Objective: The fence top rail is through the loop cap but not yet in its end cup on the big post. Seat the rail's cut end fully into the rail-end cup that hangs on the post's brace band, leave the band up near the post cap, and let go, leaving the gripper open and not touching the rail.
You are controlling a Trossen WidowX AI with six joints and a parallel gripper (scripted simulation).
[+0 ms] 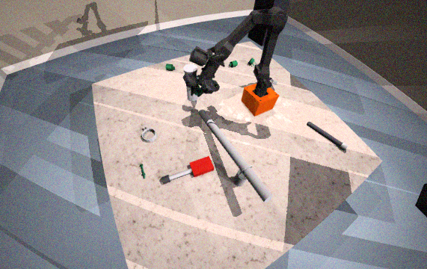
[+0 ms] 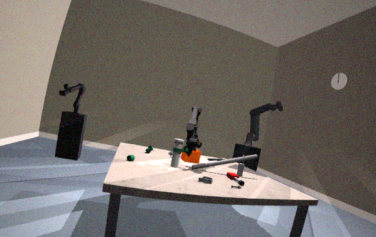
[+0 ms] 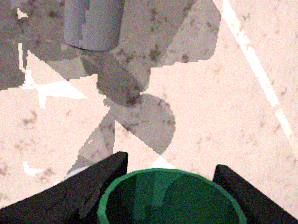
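My black gripper (image 1: 197, 90) (image 2: 188, 151) (image 3: 170, 167) pinches the green round rail-end cup (image 2: 178, 150) (image 3: 172, 171); the long grey cylindrical rail (image 1: 235, 155) (image 2: 224, 162) (image 3: 94, 25) lies outside it.

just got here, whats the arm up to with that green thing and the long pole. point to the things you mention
The gripper (image 1: 197, 90) (image 2: 188, 151) (image 3: 170, 167) is shut on the green rail-end cup (image 3: 102, 209) beside the upright big post (image 1: 191, 69) (image 2: 175, 161). The fence rail (image 1: 235, 155) (image 2: 224, 162) slopes down toward that post, its low end near the table (image 1: 153, 209) (image 2: 161, 187), outside the cup. The rail's other end is raised, by the small post (image 2: 240, 170). So the rail is not seated, and the gripper has yet to let go.
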